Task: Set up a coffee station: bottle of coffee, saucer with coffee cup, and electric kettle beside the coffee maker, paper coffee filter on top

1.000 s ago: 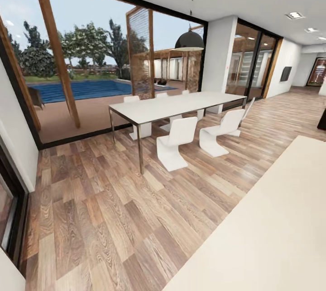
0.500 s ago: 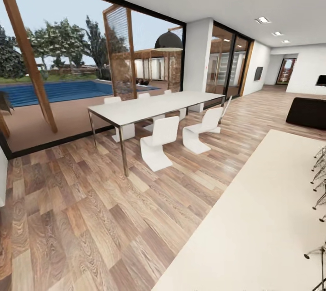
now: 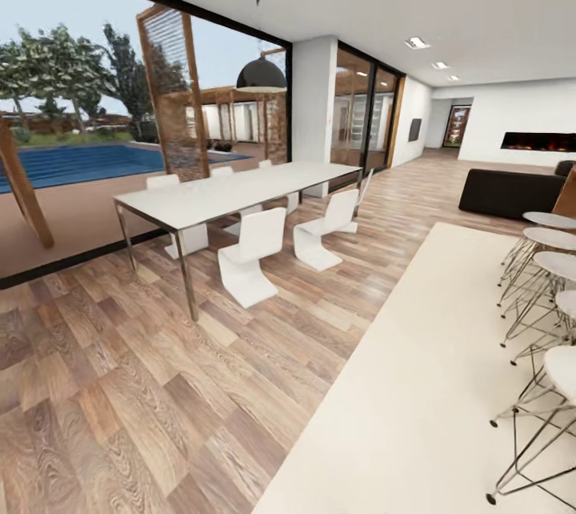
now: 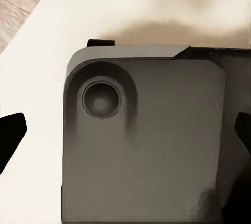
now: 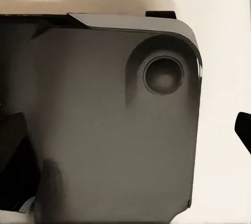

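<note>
An open-plan dining room: white chairs (image 3: 250, 256) beside the dining table (image 3: 232, 187); jaws' state cannot be told; the coffee station apparently not yet begun.

The head camera sits high and looks far across the room, over the wood floor (image 3: 160, 386) to the white dining table (image 3: 232, 190) and the big windows. The 2 wrist cameras look straight down, very close to the robot's grey base (image 4: 146, 140). All 3 views share the cream rug (image 3: 416, 418) under the base.
</note>
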You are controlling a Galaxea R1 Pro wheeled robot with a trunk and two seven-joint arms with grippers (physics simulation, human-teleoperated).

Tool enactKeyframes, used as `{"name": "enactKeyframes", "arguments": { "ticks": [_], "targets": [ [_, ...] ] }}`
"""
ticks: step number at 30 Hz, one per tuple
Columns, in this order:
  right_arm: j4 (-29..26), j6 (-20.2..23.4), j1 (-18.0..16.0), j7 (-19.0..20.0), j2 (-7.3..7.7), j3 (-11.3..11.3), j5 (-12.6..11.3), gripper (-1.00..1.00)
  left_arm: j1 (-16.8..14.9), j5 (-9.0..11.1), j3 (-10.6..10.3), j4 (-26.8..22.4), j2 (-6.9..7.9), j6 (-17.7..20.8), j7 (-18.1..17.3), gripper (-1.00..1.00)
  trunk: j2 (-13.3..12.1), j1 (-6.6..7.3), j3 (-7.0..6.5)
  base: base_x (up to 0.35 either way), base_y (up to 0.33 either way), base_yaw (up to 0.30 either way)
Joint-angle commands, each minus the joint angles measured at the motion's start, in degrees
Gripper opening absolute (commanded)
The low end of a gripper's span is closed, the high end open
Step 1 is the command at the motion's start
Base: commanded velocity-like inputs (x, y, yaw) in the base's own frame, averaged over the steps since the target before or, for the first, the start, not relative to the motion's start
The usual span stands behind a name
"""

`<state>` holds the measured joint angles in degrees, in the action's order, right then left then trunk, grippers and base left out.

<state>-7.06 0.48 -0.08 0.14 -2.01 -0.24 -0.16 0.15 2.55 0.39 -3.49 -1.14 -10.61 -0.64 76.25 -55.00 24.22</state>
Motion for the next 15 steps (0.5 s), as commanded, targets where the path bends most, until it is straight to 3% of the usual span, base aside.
{"name": "enactKeyframes", "arguments": {
  "ticks": [1, 15],
  "targets": [
    [-0.06, 0.05, -0.01, 0.02, -0.01, -0.03, -0.02, 1.0, 0.0, 0.27, 0.03, -0.05, 0.03, -0.11, -0.07, 1.0, -0.39, 0.23, -0.14, 0.0, 0.0, -0.265],
    [-0.06, 0.05, -0.02, 0.01, -0.01, -0.03, -0.02, 1.0, 0.01, 0.27, 0.06, -0.05, 0.05, -0.11, -0.07, 1.0, -6.0, 3.3, -2.65, 0.0, 0.0, -0.265]
  ]
}}
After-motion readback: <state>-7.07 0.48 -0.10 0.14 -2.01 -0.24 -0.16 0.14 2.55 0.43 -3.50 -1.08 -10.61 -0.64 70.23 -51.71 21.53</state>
